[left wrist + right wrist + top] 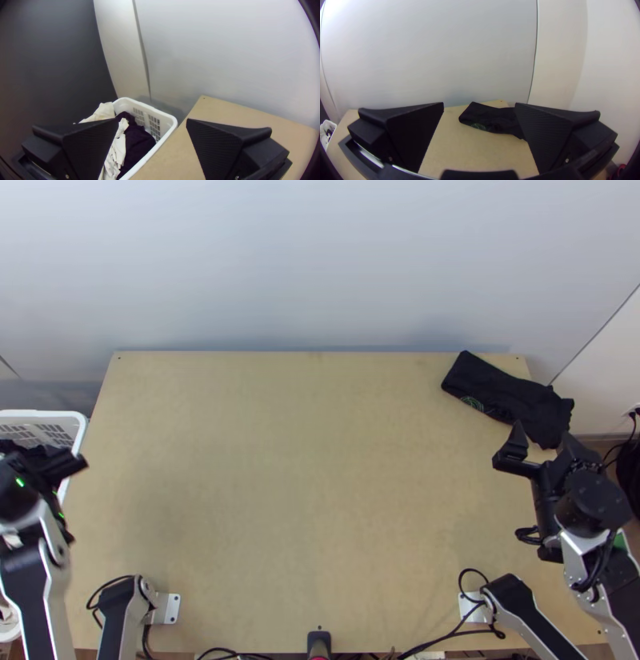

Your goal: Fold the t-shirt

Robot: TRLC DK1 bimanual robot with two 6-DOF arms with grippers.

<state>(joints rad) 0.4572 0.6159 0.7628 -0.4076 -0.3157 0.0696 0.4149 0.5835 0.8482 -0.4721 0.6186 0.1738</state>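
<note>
Top view showed the t-shirt [508, 396], likely light and limp, best pinched by an edge. Left gripper [152, 120] and right gripper [479, 103] gaped.

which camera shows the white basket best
Left wrist view: the basket shows its rim, slotted wall, pale cloth and dark cloth inside. Top view: cut off, partly behind the left arm. Right wrist view: small, at the edge.

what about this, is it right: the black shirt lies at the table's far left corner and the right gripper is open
Not the left corner: the top view shows the black shirt at the far right corner of the table. The right gripper is indeed open.
</note>
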